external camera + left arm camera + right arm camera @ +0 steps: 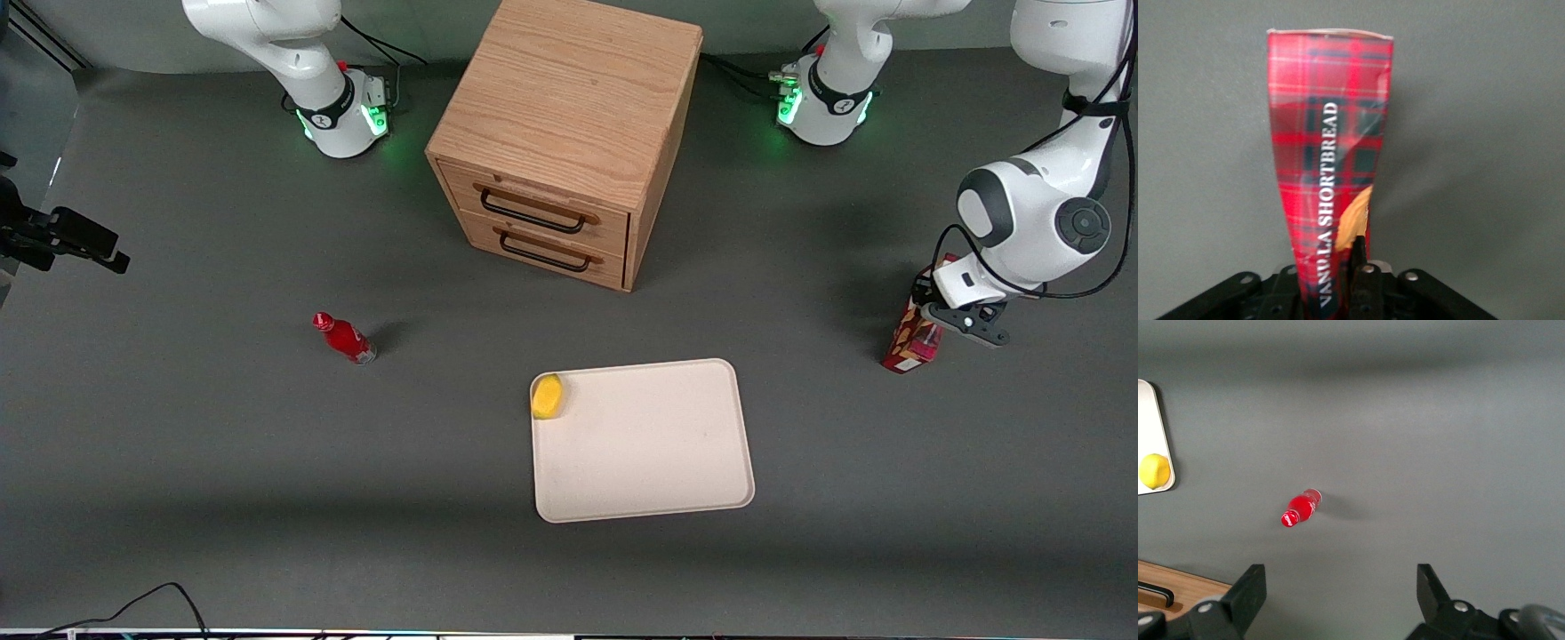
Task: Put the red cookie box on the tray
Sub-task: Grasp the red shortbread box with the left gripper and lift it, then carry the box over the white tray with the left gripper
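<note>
**Operator:** Presently, where is the load, and how will it handle?

**Technician:** The slim, dark-red tartan cardboard cookie box [913, 336] stands tilted on the grey table at the working arm's end, at about 3 o'clock from the tray and well apart from it. The black two-finger gripper [944, 316] is on the box's upper end. The wrist view shows the box [1328, 167] pinched in at the fingers, so the jaws are closed narrowly on it and the walls are buckling. Judgement: light, thin-walled, easily crushed; the printed card may be slick. Hold across the narrow faces near one end, with modest force.

**Operator:** Destination?

**Technician:** The large, flat, cream-white rectangular tray [658, 444] with rounded corners lies near the front camera. A small yellow lemon-like object [547, 396] sits in its 10 o'clock corner; the remaining floor is bare and much wider than the box.

**Operator:** Surface and surroundings?

**Technician:** The matt grey table [222, 444] is flat. A two-drawer light-oak wooden cabinet [564, 133] stands at 12 o'clock from the tray, and a small red bottle [345, 338] lies at 9 o'clock, toward the parked arm's end.
</note>
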